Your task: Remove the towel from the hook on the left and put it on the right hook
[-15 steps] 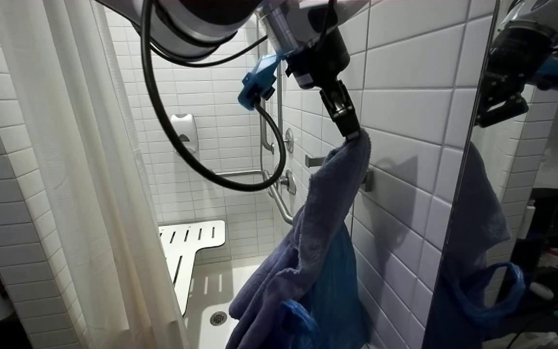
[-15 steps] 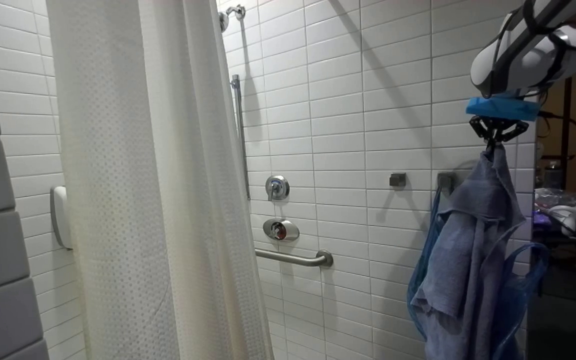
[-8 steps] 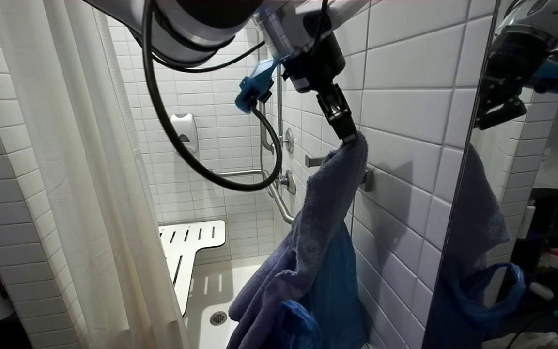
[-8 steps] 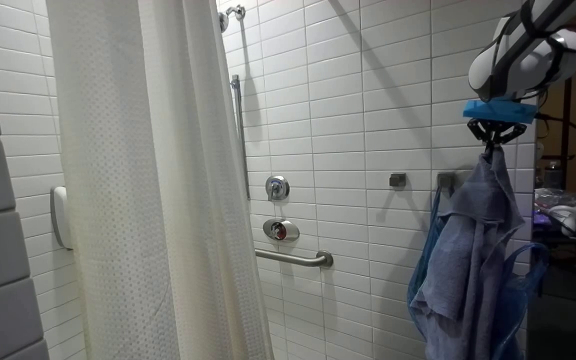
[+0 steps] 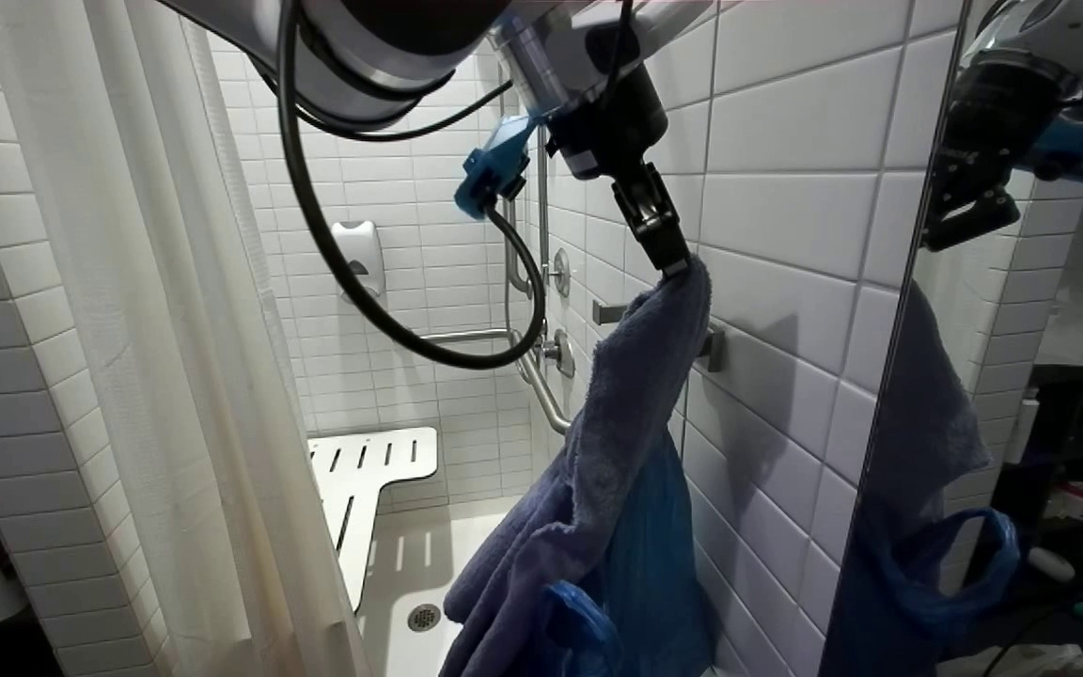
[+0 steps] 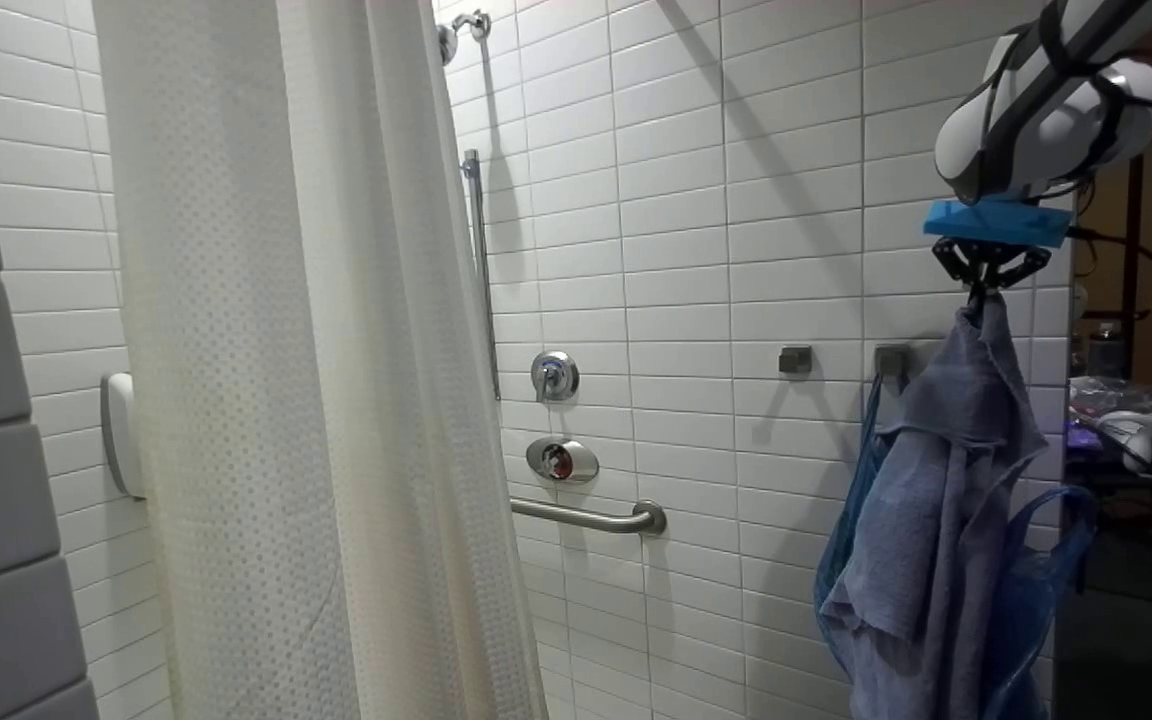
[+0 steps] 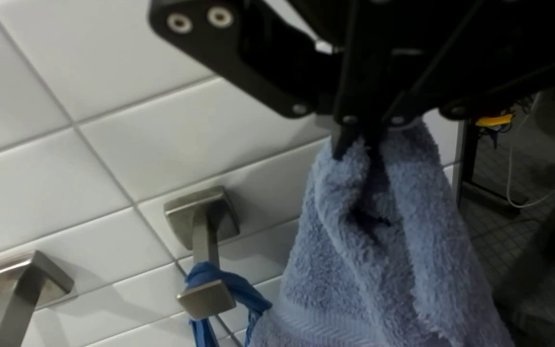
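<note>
My gripper [image 5: 678, 267] is shut on the top of the grey-blue towel [image 5: 609, 442]. It is above and to the right of the right hook [image 6: 892, 362] in an exterior view [image 6: 979, 290]. The towel hangs down limp from the fingers [image 7: 360, 140]; it also shows in an exterior view [image 6: 896, 530] and the wrist view [image 7: 378, 270]. In the wrist view the right hook [image 7: 207, 212] stands left of the towel, with a blue bag handle [image 7: 241, 284] looped on it. The left hook [image 7: 17, 294] carries nothing; it also shows in an exterior view [image 6: 794, 360].
The blue bag [image 5: 659, 555] hangs from the right hook, partly behind the towel. A mirror [image 5: 955, 376] stands beside the tiled wall at the right. A white shower curtain [image 6: 316, 400] hangs at the left. A grab bar [image 6: 586, 516] is fixed to the wall.
My gripper has moved slightly down and to the left in both exterior views, with the top of the towel in it. The motion has nearly stopped over the last half second.
</note>
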`<state>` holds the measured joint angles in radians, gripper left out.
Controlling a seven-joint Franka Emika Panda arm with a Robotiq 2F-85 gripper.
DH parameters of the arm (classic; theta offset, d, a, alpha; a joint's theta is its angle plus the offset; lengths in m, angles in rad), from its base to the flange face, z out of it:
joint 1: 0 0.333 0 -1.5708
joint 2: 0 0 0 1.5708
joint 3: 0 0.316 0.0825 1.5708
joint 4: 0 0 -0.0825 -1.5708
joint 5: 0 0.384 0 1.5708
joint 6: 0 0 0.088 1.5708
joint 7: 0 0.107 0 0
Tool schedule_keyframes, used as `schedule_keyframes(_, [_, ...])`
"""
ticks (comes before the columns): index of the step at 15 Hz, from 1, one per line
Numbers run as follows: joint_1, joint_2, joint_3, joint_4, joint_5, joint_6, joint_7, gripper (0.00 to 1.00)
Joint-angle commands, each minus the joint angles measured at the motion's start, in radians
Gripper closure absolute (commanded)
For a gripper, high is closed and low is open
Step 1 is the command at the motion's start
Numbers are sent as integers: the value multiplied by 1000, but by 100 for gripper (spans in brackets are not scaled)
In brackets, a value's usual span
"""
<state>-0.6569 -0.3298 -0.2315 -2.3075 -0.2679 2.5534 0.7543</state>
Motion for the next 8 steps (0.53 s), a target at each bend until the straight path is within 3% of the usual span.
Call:
schedule_keyframes(1, [-17,4,4,13,-13,-11,26,99])
schedule_keyframes(8, [-45,46,-19,26,-17,-14,29,99])
